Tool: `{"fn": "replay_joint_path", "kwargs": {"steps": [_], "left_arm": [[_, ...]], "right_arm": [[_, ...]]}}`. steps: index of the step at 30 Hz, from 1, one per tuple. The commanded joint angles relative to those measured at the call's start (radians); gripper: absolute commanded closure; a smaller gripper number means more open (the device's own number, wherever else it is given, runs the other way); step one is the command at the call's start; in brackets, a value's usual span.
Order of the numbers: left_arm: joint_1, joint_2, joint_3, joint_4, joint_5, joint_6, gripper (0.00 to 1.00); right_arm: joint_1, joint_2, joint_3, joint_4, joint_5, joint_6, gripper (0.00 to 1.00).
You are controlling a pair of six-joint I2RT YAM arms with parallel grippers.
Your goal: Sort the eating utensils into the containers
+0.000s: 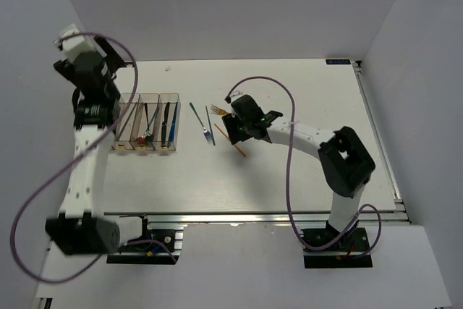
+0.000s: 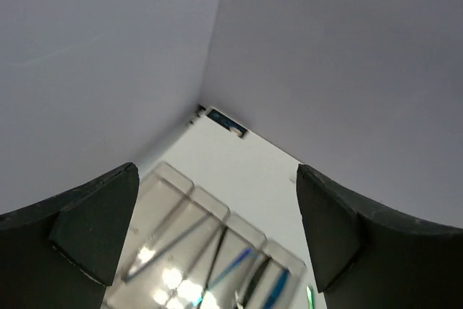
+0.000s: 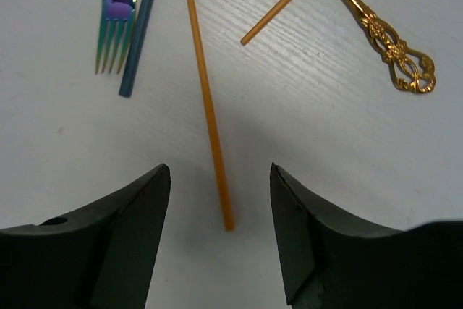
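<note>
Now right pincer (image 3: 218,171) is closing, still partly open, empty, astride orange stick (image 3: 199,70) lying flat on worktop (image 3: 325,142); thin, it could slip free.

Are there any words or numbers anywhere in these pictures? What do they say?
No text can be read.
Dark sticker at the far edge of the table: too blurred to read.
Gold utensil handle: only curly ornament, no letters.
</note>
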Motion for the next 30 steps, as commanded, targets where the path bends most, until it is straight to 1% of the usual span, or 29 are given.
{"fn": "replay_joint_path", "kwargs": {"steps": [1, 2, 3, 4, 5, 7, 9, 11, 12, 14, 15, 19, 21, 22, 23, 24, 25, 26, 27, 28, 29, 30], "left_arm": [[0.001, -0.221, -0.225, -0.129, 0.191, -0.161, 0.02], [0.001, -0.258, -0.276, -0.122, 0.209, -0.143, 0.02], [0.001, -0.292, -0.320, -0.119, 0.207, -0.134, 0.02], [0.001, -0.348, -0.401, -0.113, 0.193, -0.129, 0.02], [0.001, -0.372, -0.433, -0.097, 0.181, -0.130, 0.02], [0.001, -0.412, -0.476, -0.080, 0.206, -0.134, 0.02], [0.001, -0.412, -0.470, -0.077, 0.237, -0.137, 0.02], [0.001, -0.390, -0.456, -0.088, 0.251, -0.141, 0.02], [0.001, -0.384, -0.456, -0.091, 0.262, -0.144, 0.02], [0.001, -0.363, -0.453, -0.100, 0.309, -0.152, 0.02], [0.001, -0.357, -0.450, -0.111, 0.338, -0.152, 0.02], [0.001, -0.346, -0.439, -0.138, 0.358, -0.170, 0.02], [0.001, -0.353, -0.448, -0.151, 0.430, -0.184, 0.02], [0.001, -0.360, -0.459, -0.146, 0.478, -0.208, 0.02], [0.001, -0.367, -0.474, -0.131, 0.627, -0.225, 0.02], [0.001, -0.392, -0.527, -0.107, 0.713, -0.247, 0.02], [0.001, -0.407, -0.569, -0.015, 0.796, -0.318, 0.02], [0.000, -0.425, -0.617, 0.054, 0.876, -0.368, 0.02], [-0.010, -0.462, -0.720, 0.128, 0.995, -0.423, 0.02], [-0.034, -0.476, -0.768, 0.288, 1.028, -0.536, 0.02], [-0.063, -0.484, -0.805, 0.349, 1.048, -0.578, 0.02], [-0.127, -0.487, -0.828, 0.383, 1.046, -0.603, 0.02]], "right_arm": [[0.008, 0.115, 0.103, -0.155, 0.055, -0.085, 0.39], [0.011, 0.161, 0.148, -0.174, 0.052, -0.093, 0.43], [0.011, 0.178, 0.165, -0.198, 0.048, -0.096, 0.50], [0.012, 0.193, 0.175, -0.203, 0.028, -0.102, 0.51], [0.014, 0.215, 0.189, -0.205, 0.016, -0.105, 0.52], [0.017, 0.236, 0.199, -0.212, -0.004, -0.102, 0.53], [0.023, 0.262, 0.202, -0.223, -0.008, -0.087, 0.56], [0.026, 0.281, 0.191, -0.235, -0.008, -0.070, 0.65], [0.026, 0.285, 0.179, -0.244, -0.006, -0.061, 0.74], [0.026, 0.295, 0.162, -0.269, 0.011, -0.045, 0.88], [0.026, 0.293, 0.139, -0.281, 0.014, -0.033, 0.98], [0.028, 0.270, 0.081, -0.291, 0.006, -0.004, 1.00], [0.028, 0.212, 0.048, -0.278, -0.010, 0.021, 1.00], [0.028, 0.178, 0.012, -0.265, -0.018, 0.033, 1.00], [0.029, 0.104, -0.008, -0.251, -0.024, 0.047, 1.00], [0.029, 0.060, -0.027, -0.207, -0.059, 0.064, 1.00], [0.031, 0.008, -0.051, -0.167, -0.092, 0.094, 1.00], [0.034, -0.096, -0.111, -0.118, -0.128, 0.117, 1.00], [0.035, -0.145, -0.146, 0.007, -0.237, 0.145, 1.00], [0.038, -0.197, -0.183, 0.086, -0.280, 0.212, 1.00], [0.042, -0.287, -0.265, 0.167, -0.319, 0.257, 1.00], [0.043, -0.325, -0.306, 0.350, -0.384, 0.303, 1.00]]}}
